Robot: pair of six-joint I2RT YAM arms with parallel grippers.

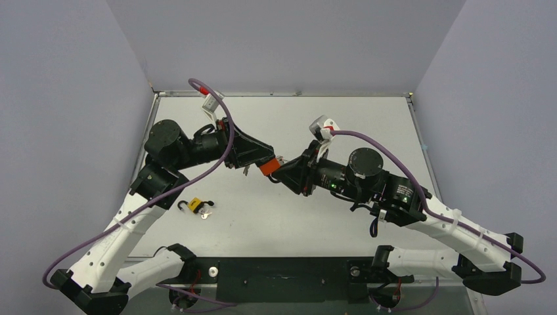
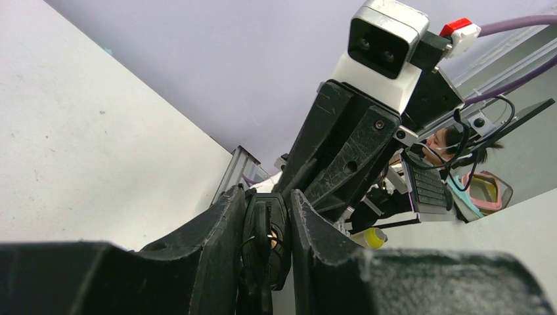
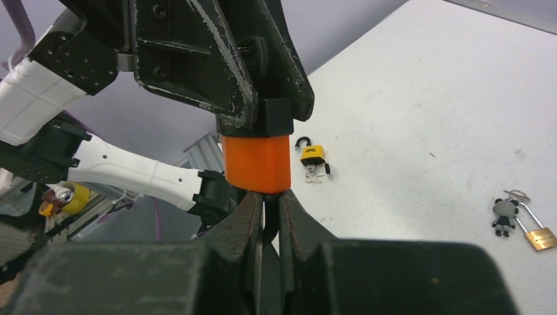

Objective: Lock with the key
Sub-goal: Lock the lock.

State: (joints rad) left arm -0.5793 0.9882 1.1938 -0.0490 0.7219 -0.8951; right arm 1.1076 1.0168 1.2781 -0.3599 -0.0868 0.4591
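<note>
An orange padlock (image 1: 266,168) with a black bottom end hangs in the air over the middle of the table. My left gripper (image 1: 257,160) is shut on its black bottom end, which shows between the jaws in the left wrist view (image 2: 266,230). In the right wrist view the orange body (image 3: 257,163) sits just above my right gripper (image 3: 266,211). That gripper is shut on the padlock's black shackle. My right gripper (image 1: 281,173) meets the padlock from the right.
A yellow padlock (image 1: 195,205) with an open shackle and small keys beside it lies on the table at the front left, also in the right wrist view (image 3: 313,155). A small brass padlock (image 3: 540,237) with a panda charm (image 3: 504,216) lies further right.
</note>
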